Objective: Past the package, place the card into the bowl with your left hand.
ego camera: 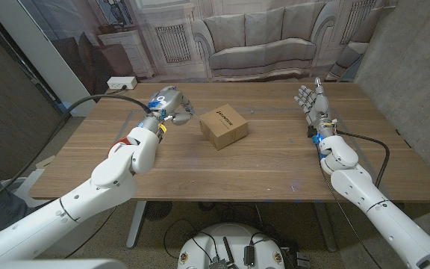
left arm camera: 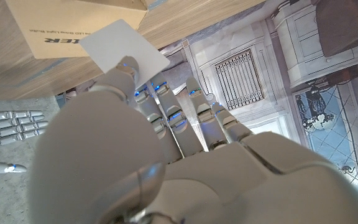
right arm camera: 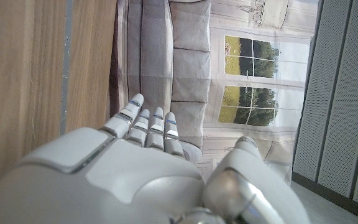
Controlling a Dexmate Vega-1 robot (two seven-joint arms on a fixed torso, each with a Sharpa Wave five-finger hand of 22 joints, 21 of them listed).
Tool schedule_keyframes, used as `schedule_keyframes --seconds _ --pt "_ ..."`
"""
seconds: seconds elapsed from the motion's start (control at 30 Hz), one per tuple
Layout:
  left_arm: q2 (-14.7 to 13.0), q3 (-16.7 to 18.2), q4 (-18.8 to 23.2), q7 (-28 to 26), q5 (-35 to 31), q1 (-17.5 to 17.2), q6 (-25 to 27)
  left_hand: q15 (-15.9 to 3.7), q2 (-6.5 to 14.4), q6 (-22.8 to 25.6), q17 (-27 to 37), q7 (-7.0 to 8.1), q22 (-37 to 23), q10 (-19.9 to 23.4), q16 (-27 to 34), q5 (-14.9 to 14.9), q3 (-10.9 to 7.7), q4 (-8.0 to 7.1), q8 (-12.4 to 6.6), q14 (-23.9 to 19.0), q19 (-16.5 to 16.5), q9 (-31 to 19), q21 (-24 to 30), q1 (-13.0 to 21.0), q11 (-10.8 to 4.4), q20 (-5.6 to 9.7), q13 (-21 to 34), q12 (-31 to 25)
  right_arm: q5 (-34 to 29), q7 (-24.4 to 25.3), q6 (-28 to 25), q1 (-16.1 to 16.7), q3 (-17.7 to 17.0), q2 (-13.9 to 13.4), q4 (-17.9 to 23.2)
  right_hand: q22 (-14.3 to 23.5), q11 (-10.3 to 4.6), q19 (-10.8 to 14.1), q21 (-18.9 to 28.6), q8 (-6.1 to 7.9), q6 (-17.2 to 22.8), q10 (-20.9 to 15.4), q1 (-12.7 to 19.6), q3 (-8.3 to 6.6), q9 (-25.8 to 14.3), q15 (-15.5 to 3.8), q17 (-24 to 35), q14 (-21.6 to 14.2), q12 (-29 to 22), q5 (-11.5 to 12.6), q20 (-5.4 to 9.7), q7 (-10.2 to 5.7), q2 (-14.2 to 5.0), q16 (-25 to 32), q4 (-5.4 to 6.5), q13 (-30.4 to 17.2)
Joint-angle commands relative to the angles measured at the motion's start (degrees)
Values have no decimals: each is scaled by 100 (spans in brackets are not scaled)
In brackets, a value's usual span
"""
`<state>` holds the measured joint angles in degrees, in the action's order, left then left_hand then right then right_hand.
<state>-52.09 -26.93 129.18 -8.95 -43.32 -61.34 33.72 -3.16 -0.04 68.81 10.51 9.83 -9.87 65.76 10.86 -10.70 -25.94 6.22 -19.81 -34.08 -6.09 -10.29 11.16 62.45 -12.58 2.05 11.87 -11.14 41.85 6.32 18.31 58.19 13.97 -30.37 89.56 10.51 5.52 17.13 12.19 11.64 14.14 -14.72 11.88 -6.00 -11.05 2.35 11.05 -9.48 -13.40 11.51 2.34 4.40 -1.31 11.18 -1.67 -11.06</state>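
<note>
Head view showed the left hand (ego camera: 172,103) in the upper left of the frame, fingers pinching the white card (left arm camera: 123,46) just beside the cardboard package (ego camera: 223,125) on the table (ego camera: 222,168), while the right hand (ego camera: 313,104) stood with fingers spread.

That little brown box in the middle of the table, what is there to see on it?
The small brown cardboard box looks plain and closed, with dark print on its top face; the left wrist view shows dark letters on it too. It sits on the wooden table, turned at an angle to the table's edges, near the middle toward the far side. Nothing touches it. The robot's left hand, holding a white card, is just beside it.
</note>
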Motion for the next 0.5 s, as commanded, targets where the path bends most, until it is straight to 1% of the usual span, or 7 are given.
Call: schedule_keyframes --seconds 0.03,0.1,0.2,0.33,0.5 --pt "-68 78 190 32 -33 -257 258 -813 -38 18 14 -36 -17 39 19 2 -54 -7 -3 9 19 -14 3 -11 10 391 22 -7 77 -174 -46 -141 39 6 -132 22 13 34 -6 0 61 -58 -3 24 -15 -13 11 -29 20 14 45 6 -30 -11 8 -11" --pt "-71 86 222 9 -50 -306 309 -814 -40 15 13 -40 -16 41 18 2 -60 -6 0 11 26 -15 0 -10 9 440 20 -6 82 -192 -51 -166 44 7 -147 22 13 32 -7 0 63 -57 -3 25 -15 -9 11 -30 20 14 44 7 -30 -11 8 -11" --pt "-82 101 264 -17 -69 -362 363 -815 -40 12 13 -37 -16 42 18 3 -64 -7 2 12 27 -15 0 -11 9 445 21 -6 93 -212 -59 -193 49 8 -161 22 14 35 -7 0 63 -55 -3 26 -15 -13 11 -28 22 14 46 6 -32 -11 7 -11" --pt "-122 162 373 -62 -107 -511 494 -819 -39 9 12 -56 -16 44 19 2 -75 -5 5 12 31 -16 -1 -9 8 441 23 -8 101 -285 -77 -266 76 7 -216 22 11 36 -8 0 64 -59 -3 29 -15 -12 11 -30 20 14 46 13 -32 -11 6 -11" --pt "-122 252 423 -208 -65 -696 557 -815 -42 18 12 -44 -15 37 21 3 -87 -9 5 9 28 -17 1 -15 10 443 24 -5 75 -310 -157 -309 107 -47 -212 23 7 36 -10 -2 60 -68 -3 31 -15 -9 11 -27 17 14 45 8 -34 -12 5 -11"
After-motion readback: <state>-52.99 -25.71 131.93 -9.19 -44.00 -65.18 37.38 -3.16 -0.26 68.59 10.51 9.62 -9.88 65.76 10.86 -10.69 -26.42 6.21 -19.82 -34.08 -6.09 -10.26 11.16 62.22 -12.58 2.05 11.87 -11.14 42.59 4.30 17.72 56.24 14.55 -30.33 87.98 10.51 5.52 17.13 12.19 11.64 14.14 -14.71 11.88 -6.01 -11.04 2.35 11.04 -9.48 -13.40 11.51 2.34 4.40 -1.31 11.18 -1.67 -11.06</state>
